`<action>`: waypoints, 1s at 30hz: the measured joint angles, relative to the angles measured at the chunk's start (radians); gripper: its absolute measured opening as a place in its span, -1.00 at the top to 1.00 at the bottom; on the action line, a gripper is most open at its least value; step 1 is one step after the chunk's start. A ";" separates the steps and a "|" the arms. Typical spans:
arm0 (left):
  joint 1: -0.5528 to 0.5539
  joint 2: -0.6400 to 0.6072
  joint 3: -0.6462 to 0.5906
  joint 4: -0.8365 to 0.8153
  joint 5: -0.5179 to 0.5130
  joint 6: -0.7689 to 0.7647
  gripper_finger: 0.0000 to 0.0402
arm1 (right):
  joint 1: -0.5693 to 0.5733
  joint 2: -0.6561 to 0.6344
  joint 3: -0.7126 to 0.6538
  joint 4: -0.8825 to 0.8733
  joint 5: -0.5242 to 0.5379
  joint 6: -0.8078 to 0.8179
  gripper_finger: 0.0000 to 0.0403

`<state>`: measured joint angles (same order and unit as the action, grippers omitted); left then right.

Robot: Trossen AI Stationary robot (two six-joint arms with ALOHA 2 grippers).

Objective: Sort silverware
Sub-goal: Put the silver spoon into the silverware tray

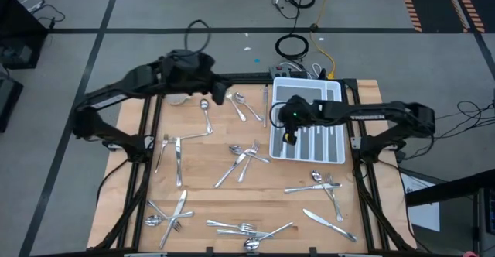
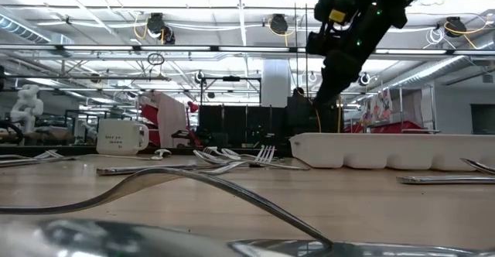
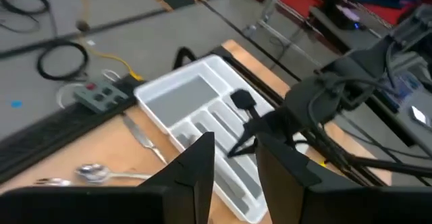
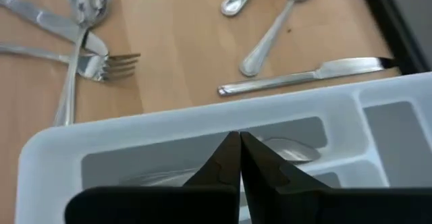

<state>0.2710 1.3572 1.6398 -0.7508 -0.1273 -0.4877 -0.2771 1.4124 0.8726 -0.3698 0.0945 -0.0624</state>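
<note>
the right gripper [image 1: 289, 137] hangs over the left edge of the white cutlery tray [image 1: 334, 158], its fingers [image 4: 226, 158] pressed together with nothing between them. a spoon [image 4: 291, 148] lies in the tray slot just past the fingertips. the left gripper [image 1: 224, 96] hovers near the table's far edge, jaws partly apart and holding nothing. the tray sits at the far right of the wooden table [image 1: 201, 187], close to its right rail. most silverware [image 1: 241, 158] is scattered loose across the middle and near half, some pieces crossing, with bare wood between the clusters. a knife [image 4: 304, 74] lies just outside the tray wall. a white mug [image 2: 121, 137] stands at the far left edge. behind the table is a workshop with ceiling lights; cables trail on the grey floor.
</note>
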 joint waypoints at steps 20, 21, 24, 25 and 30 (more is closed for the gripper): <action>-0.038 -0.064 -0.016 -0.131 -0.137 0.004 0.43 | -0.091 0.128 0.000 0.008 -0.044 -0.028 1.00; -0.038 -0.065 -0.016 -0.131 -0.137 0.004 0.43 | -0.095 0.128 0.000 0.008 -0.044 -0.028 1.00; -0.038 -0.065 -0.016 -0.131 -0.138 0.004 0.43 | -0.103 0.128 0.000 0.013 -0.044 -0.030 1.00; -0.038 -0.065 -0.016 -0.131 -0.138 0.006 0.43 | -0.104 0.128 0.000 0.018 -0.044 -0.030 1.00; -0.038 -0.065 -0.016 -0.131 -0.140 0.023 0.43 | -0.116 0.128 0.000 0.036 -0.045 -0.032 1.00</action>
<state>0.2329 1.2926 1.6238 -0.8818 -0.2668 -0.4648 -0.3931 1.5406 0.8722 -0.3336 0.0498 -0.0944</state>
